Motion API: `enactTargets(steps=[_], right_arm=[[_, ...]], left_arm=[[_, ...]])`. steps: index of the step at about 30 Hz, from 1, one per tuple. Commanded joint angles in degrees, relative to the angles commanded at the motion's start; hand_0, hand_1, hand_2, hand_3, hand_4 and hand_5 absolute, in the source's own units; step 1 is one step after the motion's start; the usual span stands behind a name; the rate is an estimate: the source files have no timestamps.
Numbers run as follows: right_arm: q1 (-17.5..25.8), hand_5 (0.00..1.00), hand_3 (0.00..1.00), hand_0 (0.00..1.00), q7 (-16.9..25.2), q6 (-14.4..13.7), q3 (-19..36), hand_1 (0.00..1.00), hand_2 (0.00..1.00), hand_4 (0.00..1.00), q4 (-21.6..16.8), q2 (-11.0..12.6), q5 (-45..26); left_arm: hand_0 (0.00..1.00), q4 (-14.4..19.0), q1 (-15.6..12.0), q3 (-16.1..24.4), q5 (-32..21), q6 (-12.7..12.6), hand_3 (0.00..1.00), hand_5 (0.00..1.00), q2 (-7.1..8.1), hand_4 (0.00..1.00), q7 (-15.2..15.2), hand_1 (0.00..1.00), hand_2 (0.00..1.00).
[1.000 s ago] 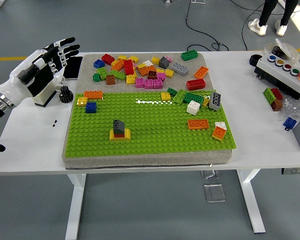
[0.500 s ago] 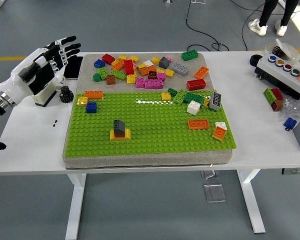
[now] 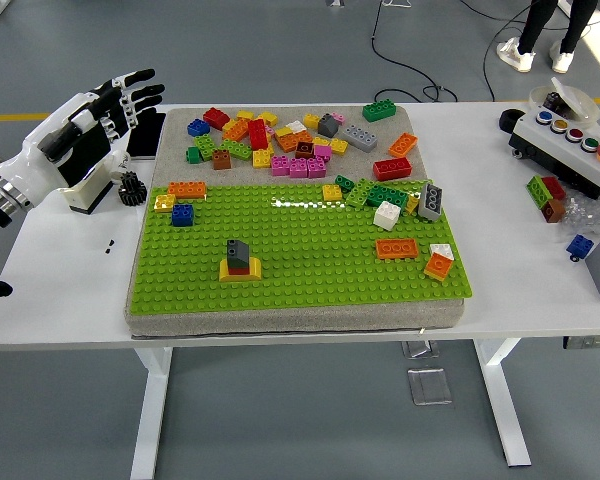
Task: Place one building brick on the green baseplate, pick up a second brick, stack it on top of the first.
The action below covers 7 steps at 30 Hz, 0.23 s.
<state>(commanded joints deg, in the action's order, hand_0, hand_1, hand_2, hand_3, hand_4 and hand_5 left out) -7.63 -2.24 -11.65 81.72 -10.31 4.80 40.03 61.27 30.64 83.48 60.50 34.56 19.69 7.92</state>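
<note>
Left hand [image 3: 105, 112]: spread, empty, at 10 o'clock.
Stack: grey brick [image 3: 238, 254] on red brick on yellow brick [image 3: 240, 270].
Handling: likely light, rigid; pinch the sides.

Baseplate [image 3: 310, 262] middle open; brick pile [image 3: 290, 140] crowds far edge

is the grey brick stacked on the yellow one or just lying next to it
Stacked. The grey brick sits upright on top of a red brick on the yellow brick, which rests on the green baseplate. No robot hand touches them.
</note>
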Motion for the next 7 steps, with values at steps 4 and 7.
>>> enactTargets(steps=[4, 7], right_arm=[[0.0, 0.47, 0.614, 0.73, 0.1, -0.1, 0.0, 0.638, 0.685, 0.915, 0.0, 0.0, 0.0], [-0.1, 0.47, 0.614, 0.73, 0.0, -0.1, 0.0, 0.638, 0.685, 0.915, 0.0, 0.0, 0.0]], left_arm=[[0.998, 0.0, 0.0, 0.0, 0.0, 0.0, 0.933, 0.788, -0.01, 0.998, 0.0, 0.952, 0.912], [0.998, 0.1, 0.0, 0.0, -0.2, 0.0, 0.933, 0.788, -0.02, 0.998, -0.1, 0.952, 0.912]])
